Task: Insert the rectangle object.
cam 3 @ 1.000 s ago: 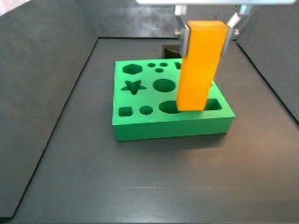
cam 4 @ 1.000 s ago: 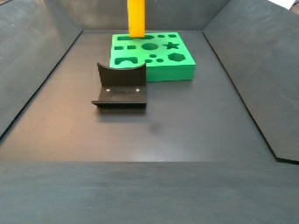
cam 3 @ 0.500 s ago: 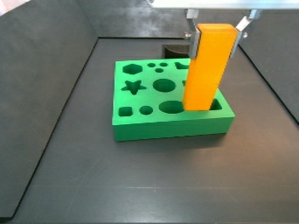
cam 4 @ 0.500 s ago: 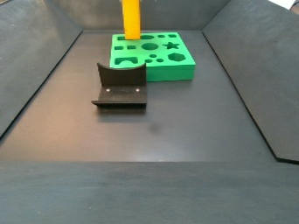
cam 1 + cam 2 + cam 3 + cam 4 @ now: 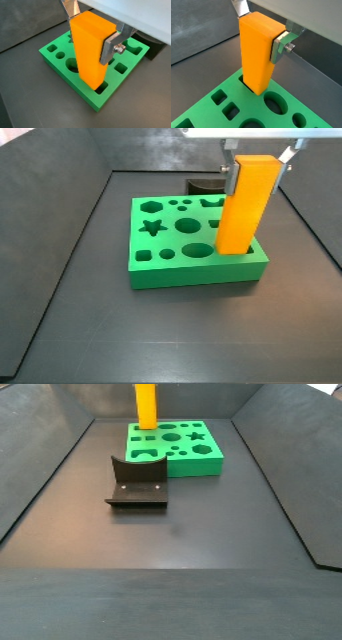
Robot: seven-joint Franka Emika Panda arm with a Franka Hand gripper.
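Note:
The rectangle object (image 5: 247, 206) is a tall orange-yellow bar, standing upright with its lower end partly over, not in, a hole at the corner of the green block (image 5: 174, 253). It shows in both wrist views (image 5: 91, 47) (image 5: 258, 52) and in a side view (image 5: 144, 406). My gripper (image 5: 91, 24) is shut on the bar's upper end, one silver finger (image 5: 110, 46) on each side; it also shows in a wrist view (image 5: 261, 29). The green block (image 5: 187, 452) has several shaped holes.
The dark fixture (image 5: 136, 482) stands on the floor in front of the green block in a side view; a part of it shows behind the block (image 5: 203, 186). Dark sloping walls (image 5: 67, 238) enclose the floor on both sides.
The gripper and the orange bar have shifted sideways over the block's corner. The green block and fixture have not moved.

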